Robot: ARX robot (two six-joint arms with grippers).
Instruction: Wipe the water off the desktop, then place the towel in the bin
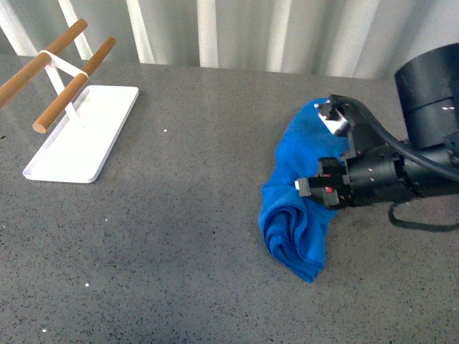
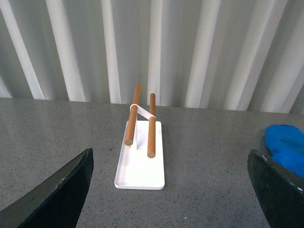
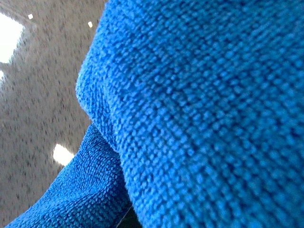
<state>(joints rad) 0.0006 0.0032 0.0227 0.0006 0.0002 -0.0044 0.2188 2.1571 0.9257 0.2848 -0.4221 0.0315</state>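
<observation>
The bright blue towel (image 1: 297,201) lies crumpled on the dark grey speckled desktop (image 1: 179,236) at the right. My right gripper (image 1: 315,188) is shut on the towel's middle, its black arm coming in from the right. In the right wrist view the towel (image 3: 199,109) fills nearly the whole picture and hides the jaws. My left gripper (image 2: 175,190) is open and empty above the desktop (image 2: 204,166), its dark fingers (image 2: 57,194) wide apart. A corner of the towel (image 2: 287,145) shows at that view's edge. The bin is out of view.
A flat white tray (image 1: 82,140) with two wooden rods (image 1: 72,86) on a white stand sits at the far left. It also shows in the left wrist view (image 2: 140,164). A white ribbed wall (image 1: 237,29) runs behind the desktop.
</observation>
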